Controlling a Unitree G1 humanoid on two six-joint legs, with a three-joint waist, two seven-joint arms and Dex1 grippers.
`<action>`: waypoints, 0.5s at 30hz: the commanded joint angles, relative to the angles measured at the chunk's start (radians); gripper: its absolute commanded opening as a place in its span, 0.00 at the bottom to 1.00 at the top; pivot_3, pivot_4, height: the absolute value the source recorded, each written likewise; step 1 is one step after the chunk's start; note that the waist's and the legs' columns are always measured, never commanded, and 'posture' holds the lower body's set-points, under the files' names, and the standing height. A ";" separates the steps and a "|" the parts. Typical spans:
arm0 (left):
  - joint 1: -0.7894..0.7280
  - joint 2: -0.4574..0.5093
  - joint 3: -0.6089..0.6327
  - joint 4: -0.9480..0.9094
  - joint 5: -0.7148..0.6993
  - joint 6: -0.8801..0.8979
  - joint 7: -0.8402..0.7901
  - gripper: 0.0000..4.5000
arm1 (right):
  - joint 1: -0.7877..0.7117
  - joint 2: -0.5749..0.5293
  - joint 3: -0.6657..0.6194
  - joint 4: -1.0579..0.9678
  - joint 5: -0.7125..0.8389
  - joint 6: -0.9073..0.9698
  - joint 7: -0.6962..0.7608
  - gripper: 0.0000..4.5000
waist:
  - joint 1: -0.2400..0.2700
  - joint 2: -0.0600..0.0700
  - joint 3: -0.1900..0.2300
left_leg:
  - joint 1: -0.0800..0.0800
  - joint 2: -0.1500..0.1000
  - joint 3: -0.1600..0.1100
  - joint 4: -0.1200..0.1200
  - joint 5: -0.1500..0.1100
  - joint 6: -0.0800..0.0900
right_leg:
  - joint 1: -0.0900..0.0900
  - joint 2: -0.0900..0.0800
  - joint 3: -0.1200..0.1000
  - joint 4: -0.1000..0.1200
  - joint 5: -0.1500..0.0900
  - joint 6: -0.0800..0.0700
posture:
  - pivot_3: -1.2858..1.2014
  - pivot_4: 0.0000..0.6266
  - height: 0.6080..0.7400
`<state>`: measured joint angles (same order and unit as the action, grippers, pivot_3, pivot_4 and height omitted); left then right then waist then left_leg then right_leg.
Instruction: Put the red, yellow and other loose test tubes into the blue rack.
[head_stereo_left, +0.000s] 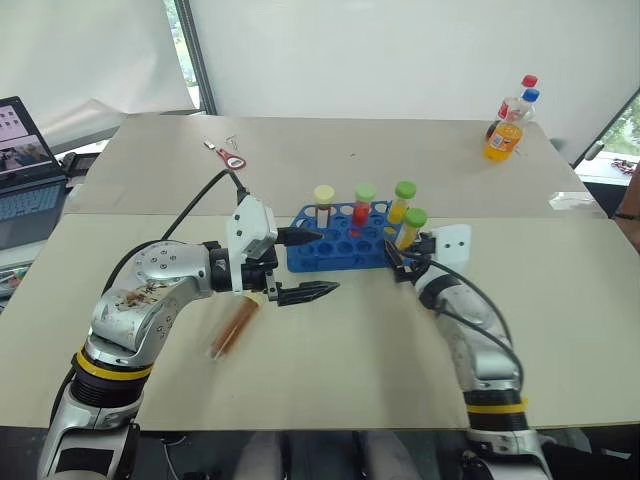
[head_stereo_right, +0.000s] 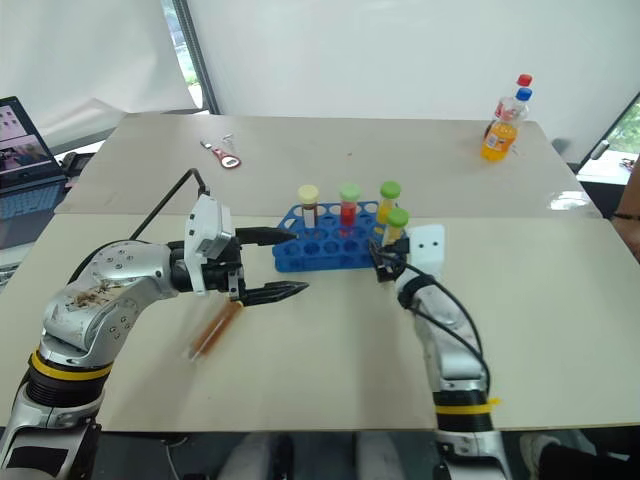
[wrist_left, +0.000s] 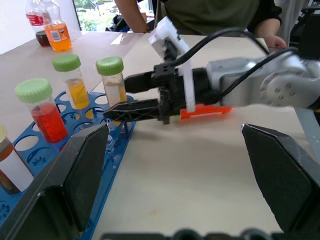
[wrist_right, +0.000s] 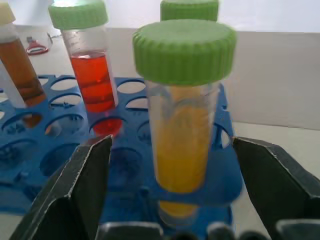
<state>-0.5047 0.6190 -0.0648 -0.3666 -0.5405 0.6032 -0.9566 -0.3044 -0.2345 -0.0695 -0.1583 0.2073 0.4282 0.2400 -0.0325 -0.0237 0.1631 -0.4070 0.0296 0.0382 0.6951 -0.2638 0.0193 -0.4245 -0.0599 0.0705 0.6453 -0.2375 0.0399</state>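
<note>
Loose tube (head_stereo_left: 233, 328): nearest the camera, an orange-brown tube is seen lying flat on the table (head_stereo_left: 330, 380), left of centre and near the left arm; it is touched by nothing.

Left gripper (head_stereo_left: 305, 265): it is held above the table just left of the blue rack (head_stereo_left: 340, 240), pointing right toward it. Its two black fingers are spread wide apart and nothing is between them. The loose tube lies below and to the near left of it.

Right gripper (head_stereo_left: 398, 258): it is placed at the near right corner of the rack. Its fingers are parted, standing either side of the yellow tube with a green cap (wrist_right: 182, 130) without clamping it.

Yellow tube: it is seated upright in a hole at the rack's near right corner, with its cap well above the rack top.

Other tubes in rack: a brown tube with a pale cap (head_stereo_left: 323, 203) at the left, a red tube with a green cap (head_stereo_left: 362, 205) in the middle, and a second yellow tube with a green cap (head_stereo_left: 402, 200) at the far right are all stood upright.

Step in hand: judged to be the release of the yellow tube into the rack, with the right fingers opened around it.

Next move: the right gripper is to be drawn back clear of the cap without tipping the tube. The lying tube is then to be picked up, which is judged to call for a low grasp across its body, a turn to upright, and a free hole.
</note>
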 joint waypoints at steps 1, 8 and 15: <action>-0.009 -0.006 0.001 0.012 0.017 -0.046 -0.001 1.00 | 0.043 -0.119 -0.063 -0.217 0.114 0.178 0.100 0.89 | 0.001 0.000 0.000 | 0.001 0.000 0.000 0.000 0.000 0.000 | 0.000 0.000 0.000 -0.001 0.000 0.000 | 0.52 0.24 1.00; 0.017 0.059 -0.035 0.055 0.087 -0.181 -0.126 1.00 | 0.032 -0.475 -0.139 -0.423 0.309 0.656 0.238 0.89 | 0.006 0.000 0.000 | 0.001 0.001 0.001 0.000 0.000 0.000 | 0.001 0.001 0.000 -0.005 0.000 0.000 | 0.52 0.24 1.00; 0.032 0.177 -0.078 0.037 0.095 -0.280 -0.333 1.00 | -0.132 -0.676 -0.003 -0.324 0.370 1.038 0.287 0.89 | 0.014 0.000 0.000 | 0.001 0.001 0.003 0.000 0.000 0.000 | 0.001 0.002 0.000 -0.006 -0.001 -0.001 | 0.52 0.24 1.00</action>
<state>-0.4600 0.7891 -0.1422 -0.2992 -0.4395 0.3477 -1.2624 -0.4146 -0.8961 -0.0878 -0.4883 0.5613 1.4276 0.5128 -0.0189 -0.0240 0.1634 -0.4064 0.0303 0.0416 0.6952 -0.2639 0.0195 -0.4236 -0.0584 0.0709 0.6392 -0.2384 0.0390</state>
